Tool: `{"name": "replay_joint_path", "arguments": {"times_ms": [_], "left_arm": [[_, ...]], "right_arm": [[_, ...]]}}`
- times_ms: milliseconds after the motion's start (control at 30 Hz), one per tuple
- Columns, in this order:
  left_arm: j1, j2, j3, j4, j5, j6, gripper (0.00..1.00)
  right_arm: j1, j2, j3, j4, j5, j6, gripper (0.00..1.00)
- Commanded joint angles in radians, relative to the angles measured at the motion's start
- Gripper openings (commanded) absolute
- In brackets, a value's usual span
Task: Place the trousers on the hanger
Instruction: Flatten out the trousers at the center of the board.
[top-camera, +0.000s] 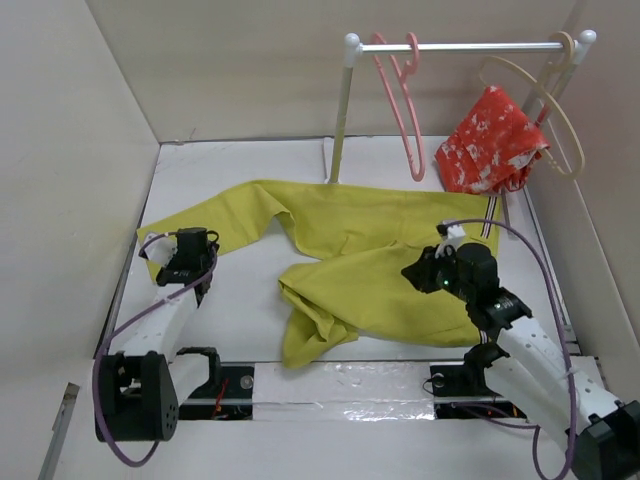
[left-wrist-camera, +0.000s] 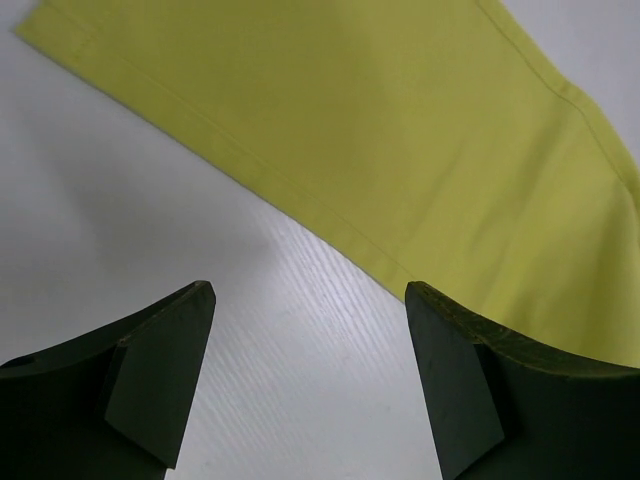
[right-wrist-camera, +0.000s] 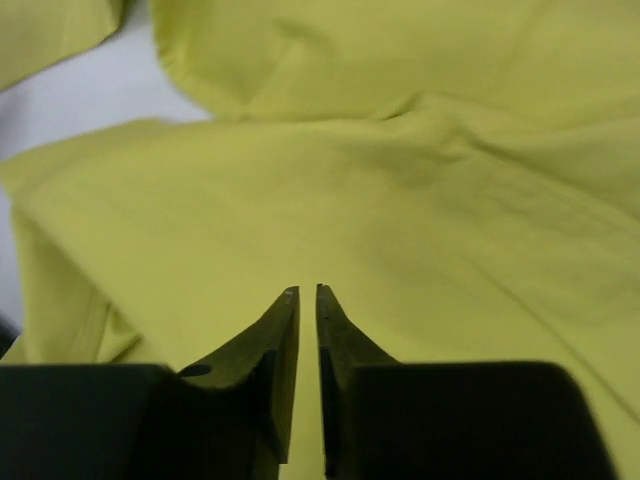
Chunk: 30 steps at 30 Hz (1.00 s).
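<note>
The mustard-yellow trousers (top-camera: 370, 250) lie spread and crumpled on the white table (top-camera: 240, 310), with one leg reaching left. The pink hanger (top-camera: 405, 110) hangs by its hook on the white rail at the back. My left gripper (top-camera: 192, 240) is open and empty, low over bare table just beside the hem of the left leg; its fingers (left-wrist-camera: 170, 360) frame the table, with the trousers (left-wrist-camera: 420, 130) lying beyond them. My right gripper (top-camera: 415, 272) hovers over the middle of the trousers (right-wrist-camera: 400, 180). Its jaws stand almost together with only a thin slit between them (right-wrist-camera: 307, 292), and nothing is in them.
A white clothes rack (top-camera: 342, 110) stands at the back right. On its rail hang a larger beige hanger (top-camera: 548, 110) and a red white-patterned garment (top-camera: 490, 140). Beige walls close in the left, back and right sides.
</note>
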Motion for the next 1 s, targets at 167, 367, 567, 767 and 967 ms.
{"name": "replay_joint_path", "arguments": {"times_ms": [167,367,567,767,967], "left_arm": [[0.033,0.284,0.149,-0.075,-0.073,-0.022,0.72],[0.043,0.463,0.275,-0.117,-0.069,-0.011,0.61],[0.065,0.650,0.445,-0.164,-0.049,0.038,0.46],[0.106,0.830,0.669,-0.213,-0.066,0.127,0.11],[0.115,0.968,0.930,-0.233,-0.061,0.220,0.00]], "right_arm": [[0.217,-0.053,0.088,-0.028,0.062,-0.053,0.30],[0.279,-0.127,0.088,-0.068,0.113,-0.025,0.31],[0.279,-0.164,0.085,-0.080,0.143,-0.013,0.32],[0.288,-0.167,0.091,-0.108,0.151,-0.008,0.33],[0.297,-0.144,0.095,-0.102,0.179,-0.004,0.34]]}}
